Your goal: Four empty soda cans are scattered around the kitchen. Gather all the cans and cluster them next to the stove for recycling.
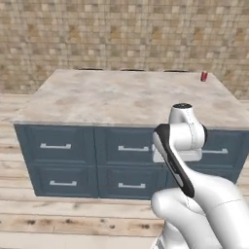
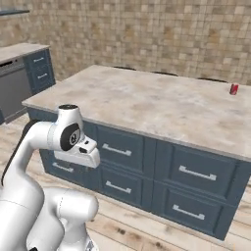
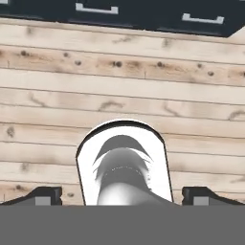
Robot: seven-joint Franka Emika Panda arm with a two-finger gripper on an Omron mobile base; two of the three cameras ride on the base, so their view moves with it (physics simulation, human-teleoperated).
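Red and tiny, one small soda can (image 1: 204, 76) stands upright, long axis vertical, at two o'clock on the pale stone counter (image 1: 126, 97). The right base view puts it at the far right edge (image 2: 234, 88), ungathered; I judge the task barely begun. The hand view shows the gripper (image 3: 122, 195) open and empty above plank floor (image 3: 119, 86).

Kitchen: stone-topped drawer island (image 1: 121, 97), tiled wall (image 1: 121, 34).
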